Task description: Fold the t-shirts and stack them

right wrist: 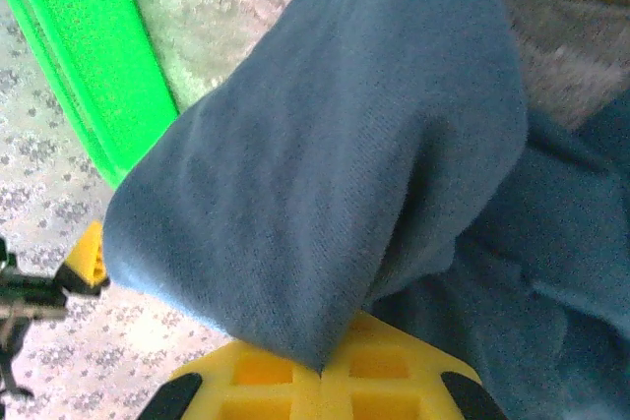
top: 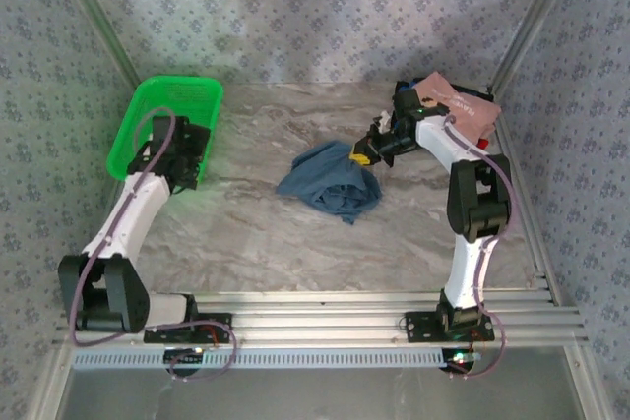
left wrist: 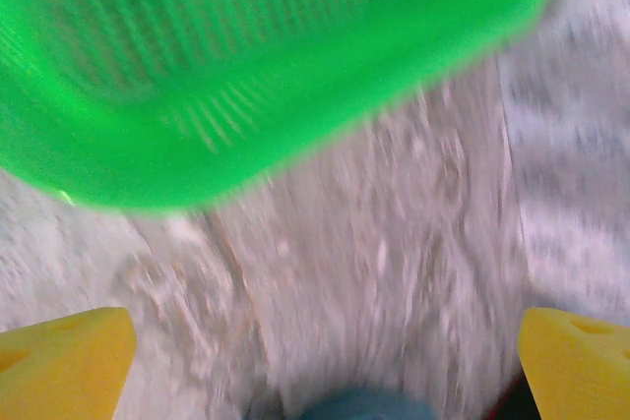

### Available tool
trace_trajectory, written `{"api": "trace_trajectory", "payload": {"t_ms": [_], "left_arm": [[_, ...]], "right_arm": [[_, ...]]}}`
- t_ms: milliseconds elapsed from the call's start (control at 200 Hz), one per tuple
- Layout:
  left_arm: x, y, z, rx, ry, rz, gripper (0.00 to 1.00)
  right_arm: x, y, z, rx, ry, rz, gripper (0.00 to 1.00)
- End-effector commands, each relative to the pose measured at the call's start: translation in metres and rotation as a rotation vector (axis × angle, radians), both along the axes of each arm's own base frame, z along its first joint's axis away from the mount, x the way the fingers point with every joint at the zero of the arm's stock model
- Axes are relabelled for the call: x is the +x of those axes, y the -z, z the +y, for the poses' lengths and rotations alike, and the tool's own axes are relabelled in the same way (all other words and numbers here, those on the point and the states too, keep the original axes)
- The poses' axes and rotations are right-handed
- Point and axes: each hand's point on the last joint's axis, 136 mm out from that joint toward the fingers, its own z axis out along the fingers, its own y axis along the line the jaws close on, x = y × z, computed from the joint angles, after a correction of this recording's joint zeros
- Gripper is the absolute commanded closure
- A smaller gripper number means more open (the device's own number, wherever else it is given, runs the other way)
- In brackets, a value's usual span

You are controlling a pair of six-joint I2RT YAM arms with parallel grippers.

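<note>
A plain teal-blue t-shirt (top: 330, 182) lies crumpled in the middle of the table. My right gripper (top: 364, 155) is at the shirt's right edge. In the right wrist view its yellow jaws (right wrist: 321, 373) are shut on a fold of the teal-blue cloth (right wrist: 325, 154), which bulges up from the pinch. A folded pink t-shirt (top: 461, 105) with dark print lies at the back right, behind the right arm. My left gripper (top: 185, 159) hovers at the front of the green basket. Its yellow fingertips (left wrist: 61, 361) stand wide apart over bare table, open with nothing between them.
The green mesh basket (top: 148, 130) stands at the back left, and its rim (left wrist: 246, 135) is close ahead of the left gripper. Patterned walls enclose the marbled table (top: 256, 233) on three sides. An aluminium rail (top: 325, 327) runs along the near edge.
</note>
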Motion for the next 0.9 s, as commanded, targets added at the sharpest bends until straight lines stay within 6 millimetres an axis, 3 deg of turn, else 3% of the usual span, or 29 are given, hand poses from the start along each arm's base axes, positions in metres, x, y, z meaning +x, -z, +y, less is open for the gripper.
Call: {"api": "trace_trajectory", "payload": {"t_ms": [0,120,240,370,415,630,899], "left_arm": [[-0.019,0.007,-0.051,0.049,0.319,-0.002,0.01],[-0.046,0.033,-0.083,0.053,0.492,0.009,0.02],[-0.061,0.041,-0.107,0.161,0.678,-0.035,0.02],[-0.072,0.059,-0.122,0.298,0.85,-0.012,0.04],[-0.076,0.067,-0.127,0.33,0.9,0.006,0.04],[-0.076,0.101,-0.14,0.377,1.001,0.05,0.15],[-0.052,0.136,-0.153,0.401,1.039,0.066,0.27]], "right_arm": [[0.018,0.0,0.005,0.063,0.014,0.004,0.93],[0.032,0.006,0.007,0.082,0.016,0.019,0.78],[0.041,0.001,0.003,0.087,0.019,0.004,0.52],[0.044,-0.021,-0.015,0.072,0.029,-0.092,0.3],[0.04,-0.032,-0.02,0.067,0.022,-0.14,0.18],[0.004,-0.068,-0.042,0.035,0.013,-0.293,0.14],[-0.045,-0.069,-0.05,0.035,0.009,-0.298,0.13]]}}
